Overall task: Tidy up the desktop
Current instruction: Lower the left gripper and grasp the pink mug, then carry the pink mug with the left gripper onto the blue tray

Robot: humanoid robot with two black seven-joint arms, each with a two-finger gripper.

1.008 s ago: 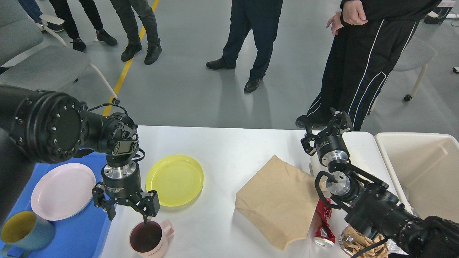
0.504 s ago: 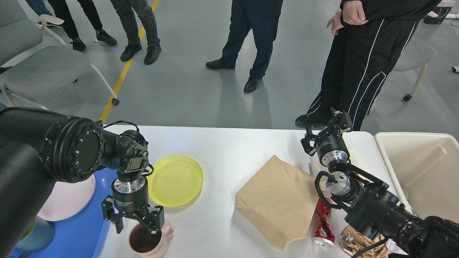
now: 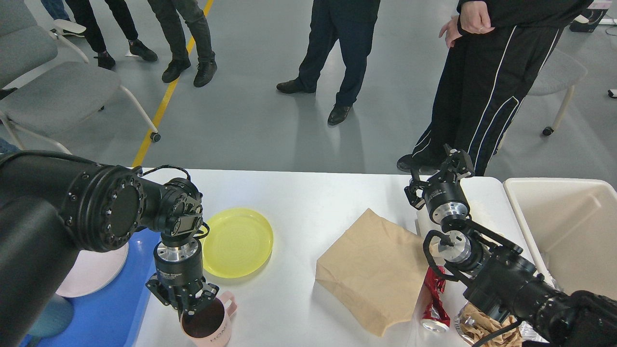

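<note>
Left claw (image 3: 189, 308) clamped on rim of pink mug (image 3: 208, 326), near front edge of white tabletop (image 3: 308, 193); right claw (image 3: 439, 177) raised above far right tabletop, fingers apart, empty

We see the desktop (image 3: 308, 193), white, smooth and a bit shiny. Near its left edge the yellow plate (image 3: 237, 242) looks like see-through plastic, glossy. The pink mug (image 3: 210, 326) at the front edge looks smooth and matt. The brown bag (image 3: 373, 270) is paper, matt and creased. By the front right corner the red can (image 3: 434, 301) is crushed shiny metal. The blue tray (image 3: 113, 299) looks like smooth plastic, and so does the beige bin (image 3: 566, 226).
</note>
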